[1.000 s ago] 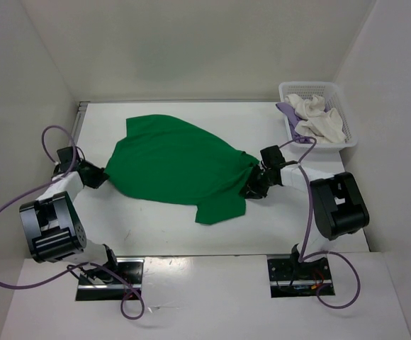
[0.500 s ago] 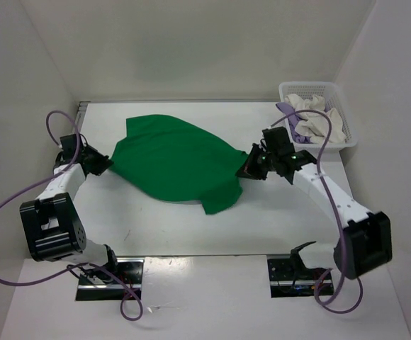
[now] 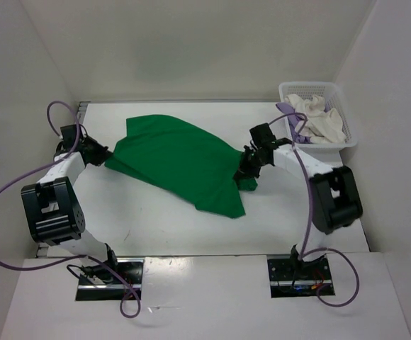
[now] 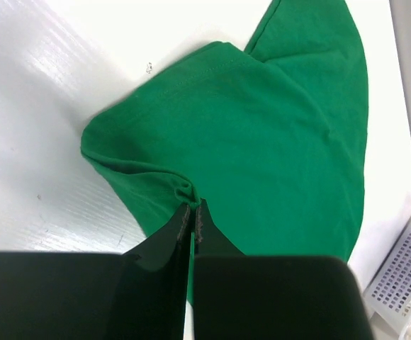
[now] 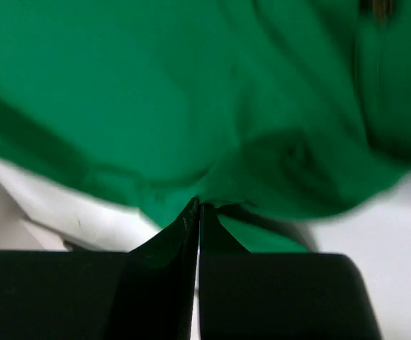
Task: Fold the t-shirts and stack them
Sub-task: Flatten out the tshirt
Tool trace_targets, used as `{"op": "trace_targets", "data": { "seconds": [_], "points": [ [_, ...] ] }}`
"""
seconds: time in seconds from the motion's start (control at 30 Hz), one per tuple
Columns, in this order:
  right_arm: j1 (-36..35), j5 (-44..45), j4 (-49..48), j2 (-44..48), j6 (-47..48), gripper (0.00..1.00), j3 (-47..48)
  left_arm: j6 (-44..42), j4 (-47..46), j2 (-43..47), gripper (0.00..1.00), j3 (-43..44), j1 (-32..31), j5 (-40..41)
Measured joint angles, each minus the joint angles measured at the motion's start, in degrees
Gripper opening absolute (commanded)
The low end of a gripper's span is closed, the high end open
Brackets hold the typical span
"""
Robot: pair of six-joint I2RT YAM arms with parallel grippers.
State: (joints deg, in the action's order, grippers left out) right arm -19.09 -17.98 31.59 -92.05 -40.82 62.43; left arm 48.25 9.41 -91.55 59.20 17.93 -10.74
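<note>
A bright green t-shirt (image 3: 181,159) lies spread across the middle of the white table, stretched between both arms. My left gripper (image 3: 105,159) is shut on its left edge, and a small fold of green cloth (image 4: 184,190) bunches at the fingertips. My right gripper (image 3: 244,168) is shut on the shirt's right edge, with green cloth (image 5: 212,191) pinched and lifted at its tips. A white t-shirt (image 3: 322,120) and a lavender t-shirt (image 3: 288,112) lie crumpled in the basket.
The white lattice basket (image 3: 340,92) stands at the back right corner, and its rim (image 4: 404,283) also shows in the left wrist view. White walls close in the table at the left, back and right. Purple cables loop beside both arm bases.
The right gripper has closed on the shirt's right edge and pulled it up and back. The left gripper has carried its edge backward, and the shirt's lower flap has shifted right.
</note>
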Motion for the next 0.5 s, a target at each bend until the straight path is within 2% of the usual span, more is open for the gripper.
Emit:
{"op": "trace_targets", "data": {
  "seconds": [0.1, 0.2, 0.33, 0.43, 0.5],
  "points": [
    [0.55, 1.49, 0.28, -8.31, 1.42, 0.00, 6.93, 0.11, 0.13, -0.42, 0.00, 0.31, -0.09, -0.04],
    [0.46, 1.84, -0.11, -8.09, 2.84, 0.00, 11.76, 0.11, 0.35, -0.42, 0.00, 1.18, -0.15, -0.04],
    [-1.38, 1.09, 0.35, 4.92, 3.67, 0.00, 6.36, 0.11, 0.35, -0.42, 0.00, 2.54, -0.24, -0.04],
    [-3.41, -0.83, 4.76, 18.29, 3.87, 0.00, -0.85, 0.17, 0.42, -0.42, 0.00, 3.50, -0.24, -0.04],
    [-4.02, -2.25, 8.72, 23.52, 3.87, 0.00, -2.80, 0.20, 0.46, -0.42, 0.00, 4.63, -0.24, -0.04]
  ]
}}
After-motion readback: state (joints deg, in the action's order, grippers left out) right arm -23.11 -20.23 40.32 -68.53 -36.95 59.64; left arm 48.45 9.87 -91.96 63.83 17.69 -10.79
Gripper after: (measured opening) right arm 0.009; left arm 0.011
